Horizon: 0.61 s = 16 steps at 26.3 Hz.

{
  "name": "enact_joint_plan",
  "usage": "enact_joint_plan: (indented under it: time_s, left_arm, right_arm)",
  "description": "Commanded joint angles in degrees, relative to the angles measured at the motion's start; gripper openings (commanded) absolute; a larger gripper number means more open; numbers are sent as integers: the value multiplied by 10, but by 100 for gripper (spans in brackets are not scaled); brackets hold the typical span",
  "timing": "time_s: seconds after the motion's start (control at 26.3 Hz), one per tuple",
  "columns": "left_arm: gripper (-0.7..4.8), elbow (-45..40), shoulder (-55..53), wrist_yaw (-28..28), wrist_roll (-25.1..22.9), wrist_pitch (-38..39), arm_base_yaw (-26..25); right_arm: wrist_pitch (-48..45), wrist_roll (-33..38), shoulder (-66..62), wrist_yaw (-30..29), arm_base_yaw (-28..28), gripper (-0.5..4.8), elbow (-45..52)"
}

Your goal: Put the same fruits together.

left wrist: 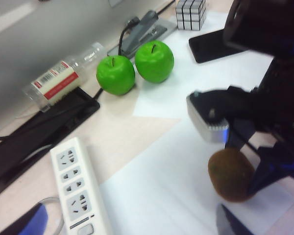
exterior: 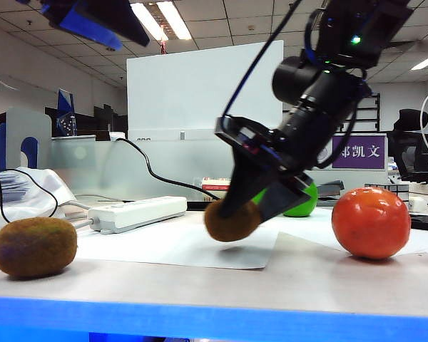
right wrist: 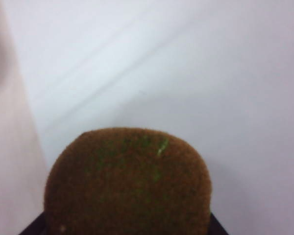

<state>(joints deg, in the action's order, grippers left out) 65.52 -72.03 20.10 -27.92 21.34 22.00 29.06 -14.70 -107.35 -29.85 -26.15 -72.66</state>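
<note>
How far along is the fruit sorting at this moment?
Done: the two green apples sit side by side by the back of the table. In hand: the right gripper has its fingers around one kiwi on the white paper, gripping it. Left: that kiwi is far from the other kiwi at the near left edge. The left gripper hangs open overhead.

Low table-edge exterior, high left wrist, close right wrist: shared kiwi point(exterior: 232, 221).
</note>
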Motion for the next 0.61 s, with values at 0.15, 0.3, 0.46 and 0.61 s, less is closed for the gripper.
enact_joint_plan:
  time_s: [0.15, 0.3, 0.46, 0.61]
  left_arm:
    - [479, 1, 27, -20, -8, 48, -9]
    - [479, 1, 35, -16, -6, 120, -19]
    - [479, 1, 37, -7, 5, 160, -21]
    - [479, 1, 50, -41, 14, 226, -21]
  right_arm:
    - [-6, 12, 2, -7, -54, -4, -30]
    - [-9, 19, 2, -4, -96, -4, -69]
    - [-22, 40, 2, -3, -115, -3, -73]
    - [-10, 40, -8, -3, -137, -3, -72]
